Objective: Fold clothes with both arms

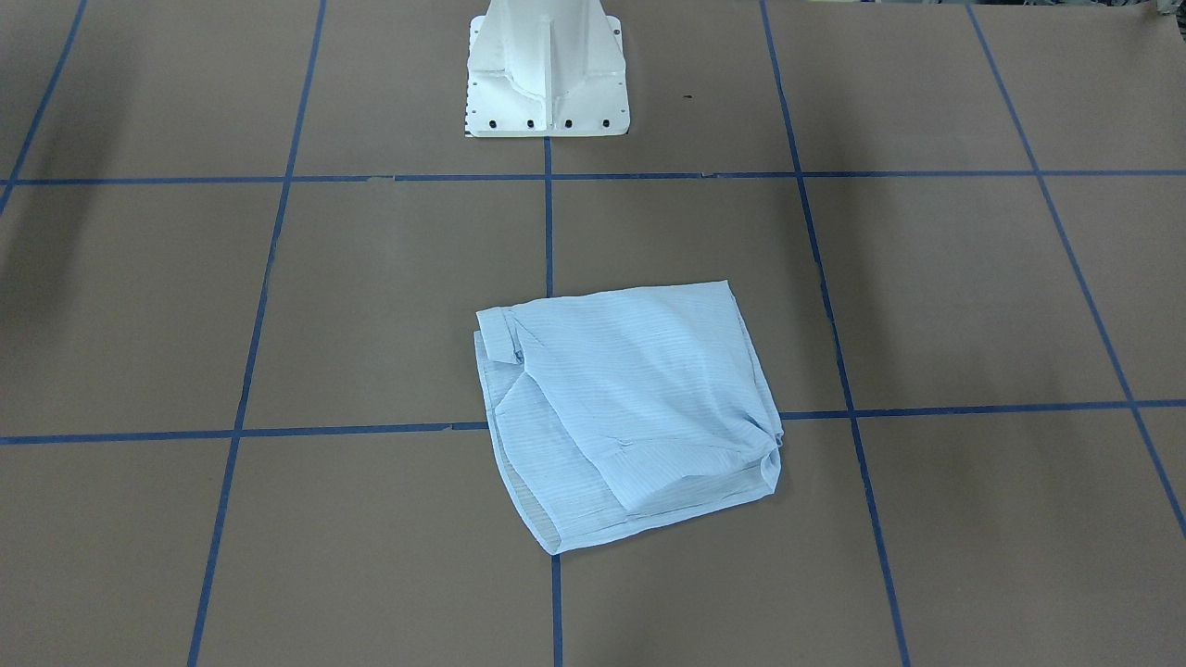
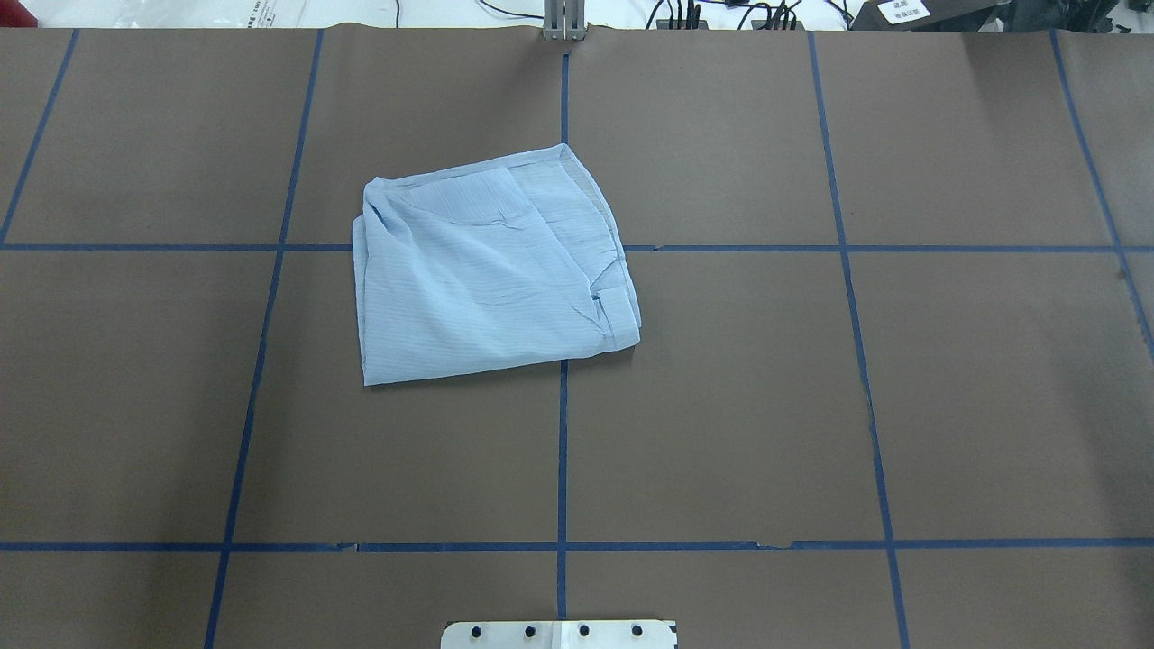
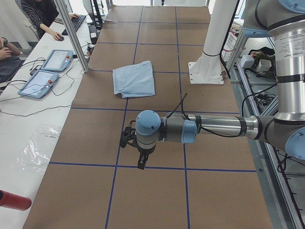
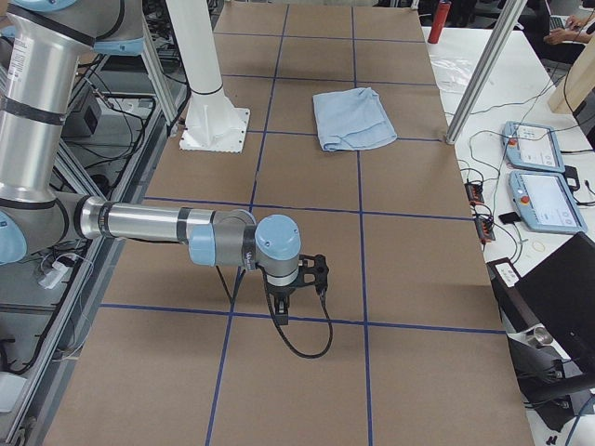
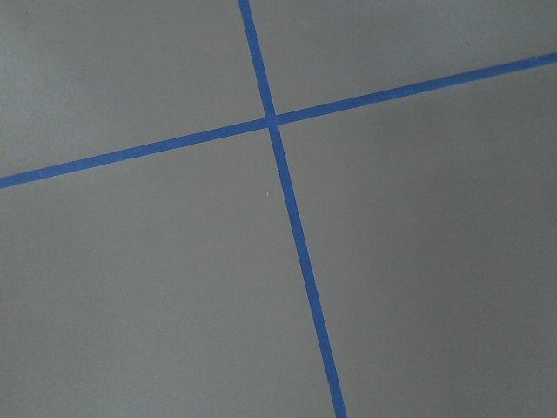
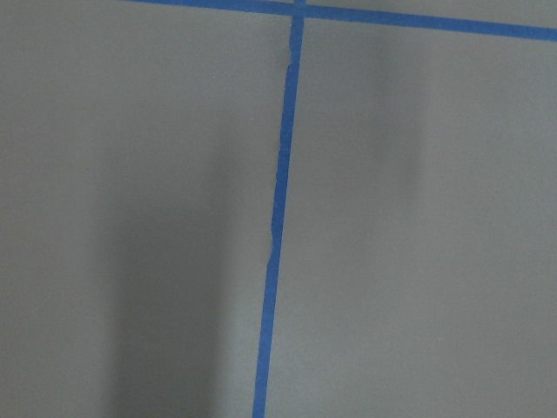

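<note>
The light blue striped shirt [image 1: 630,408] lies folded into a rough rectangle on the brown table, a little left of centre in the overhead view [image 2: 487,270]. It also shows in the side views [image 3: 134,78] [image 4: 351,118]. Both arms are held away from it, out over the table's ends. My left gripper [image 3: 142,164] points down far from the shirt. My right gripper [image 4: 282,314] does the same at the other end. I cannot tell if either is open or shut. Both wrist views show only brown paper and blue tape lines.
The white pedestal base [image 1: 547,74] stands behind the shirt. Teach pendants [image 3: 47,71] [image 4: 539,177] and cables lie on the side bench past a metal post [image 3: 71,33]. Operators [image 3: 40,12] sit at the bench. A red object [image 3: 12,200] lies at its near end.
</note>
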Available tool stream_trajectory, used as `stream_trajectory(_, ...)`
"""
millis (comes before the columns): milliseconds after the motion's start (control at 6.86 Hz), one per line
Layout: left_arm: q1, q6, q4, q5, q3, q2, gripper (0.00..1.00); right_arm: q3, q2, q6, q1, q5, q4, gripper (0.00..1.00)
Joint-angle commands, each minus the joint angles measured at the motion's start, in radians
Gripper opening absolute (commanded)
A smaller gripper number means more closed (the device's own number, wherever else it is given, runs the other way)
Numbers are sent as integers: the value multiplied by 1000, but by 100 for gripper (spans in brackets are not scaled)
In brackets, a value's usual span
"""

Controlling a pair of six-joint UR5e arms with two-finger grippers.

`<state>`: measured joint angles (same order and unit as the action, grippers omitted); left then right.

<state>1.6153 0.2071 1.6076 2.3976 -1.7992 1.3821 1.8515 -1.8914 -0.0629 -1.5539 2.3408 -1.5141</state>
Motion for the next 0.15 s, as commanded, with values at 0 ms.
stream_trajectory(0,0,0,0,-2,0,0,100,-2,0,0,0,0,0,100)
